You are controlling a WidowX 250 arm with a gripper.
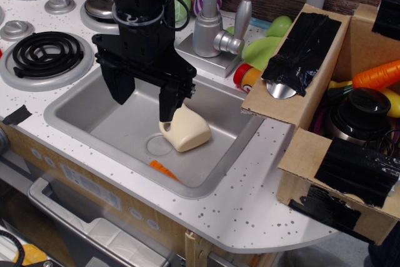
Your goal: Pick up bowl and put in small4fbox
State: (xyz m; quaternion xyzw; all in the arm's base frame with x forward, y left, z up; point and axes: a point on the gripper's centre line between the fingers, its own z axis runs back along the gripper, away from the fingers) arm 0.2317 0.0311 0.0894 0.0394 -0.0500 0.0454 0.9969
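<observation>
White speckled toy-kitchen table (250, 211) with a grey recessed sink (75, 114) as reference.

- Black robot claw (145, 98) hangs over the sink's middle, fingers spread wide. The right finger (167, 109) touches the top of a cream plastic toy jug (187, 132) that lies on its side on the sink floor.
- Small orange piece (164, 168) at the sink's near edge.
- Brown cardboard box with black-taped flaps (309, 154) stands right of the sink, flaps open, with toys inside.
- Small light-blue plastic bowl: place not confirmed. Only a light-blue sliver (259, 23) shows behind the sink, past the silver faucet (209, 26). Its orientation and axis cannot be told.
</observation>
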